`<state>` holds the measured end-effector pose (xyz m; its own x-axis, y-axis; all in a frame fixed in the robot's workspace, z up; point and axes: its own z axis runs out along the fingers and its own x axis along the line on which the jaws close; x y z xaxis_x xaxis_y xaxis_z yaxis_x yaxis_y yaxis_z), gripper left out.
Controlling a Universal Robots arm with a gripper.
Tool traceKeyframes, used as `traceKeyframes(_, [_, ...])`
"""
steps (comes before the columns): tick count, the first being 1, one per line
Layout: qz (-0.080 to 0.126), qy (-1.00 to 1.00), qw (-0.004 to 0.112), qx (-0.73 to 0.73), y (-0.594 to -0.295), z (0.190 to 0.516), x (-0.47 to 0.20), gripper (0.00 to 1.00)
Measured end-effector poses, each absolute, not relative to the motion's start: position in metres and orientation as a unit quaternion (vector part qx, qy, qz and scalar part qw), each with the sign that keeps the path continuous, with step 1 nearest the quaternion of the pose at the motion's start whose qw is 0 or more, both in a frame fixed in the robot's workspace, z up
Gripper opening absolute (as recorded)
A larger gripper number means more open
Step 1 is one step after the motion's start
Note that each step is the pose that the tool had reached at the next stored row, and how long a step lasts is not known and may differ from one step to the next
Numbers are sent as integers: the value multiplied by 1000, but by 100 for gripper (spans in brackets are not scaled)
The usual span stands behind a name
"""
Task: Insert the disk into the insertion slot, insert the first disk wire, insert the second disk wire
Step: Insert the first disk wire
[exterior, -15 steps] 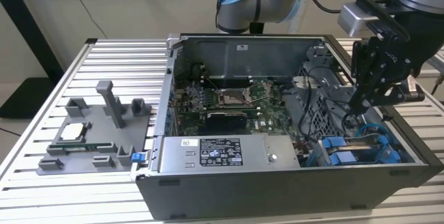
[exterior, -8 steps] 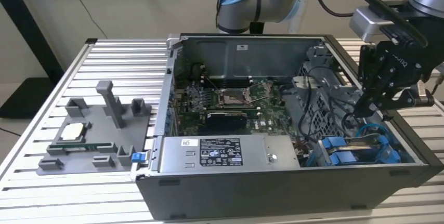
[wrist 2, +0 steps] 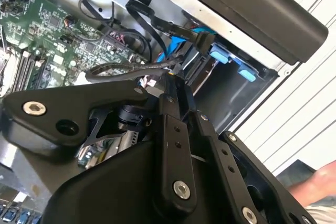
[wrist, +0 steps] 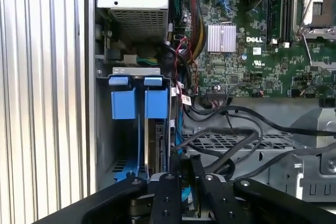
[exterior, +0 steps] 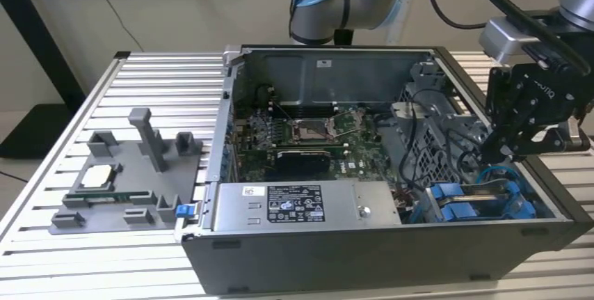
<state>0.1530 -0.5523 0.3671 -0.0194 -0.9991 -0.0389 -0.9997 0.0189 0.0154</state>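
Observation:
The disk [wrist: 159, 145] stands edge-on in the insertion slot [wrist: 135, 71], a grey drive cage at the case's corner; its blue carrier [wrist: 156, 103] sits beside a second blue fitting [wrist: 122, 103]. In the exterior view the blue carriers [exterior: 469, 201] lie at the case's right front. My gripper [exterior: 496, 152] hangs just above that bay. In both wrist views its black fingers [wrist: 173, 174] stand close together over the disk's end. A black disk wire [wrist 2: 121, 69] runs from the motherboard side into the fingertips [wrist 2: 169, 85], which look shut on its connector. The blue tabs [wrist 2: 220, 55] lie just beyond.
The open case holds the motherboard [exterior: 307, 133], a grey labelled power-supply box [exterior: 307, 204] and loose black cables [wrist: 236, 129] beside the cage. A grey fixture tray [exterior: 130, 175] lies on the slatted table at the exterior view's left. A person's hand [wrist 2: 315, 182] is outside the case.

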Motion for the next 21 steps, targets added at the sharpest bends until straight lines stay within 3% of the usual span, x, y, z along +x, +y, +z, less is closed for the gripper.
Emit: traceKeyframes(21, [24, 714, 3, -700, -565, 356, 159, 0])
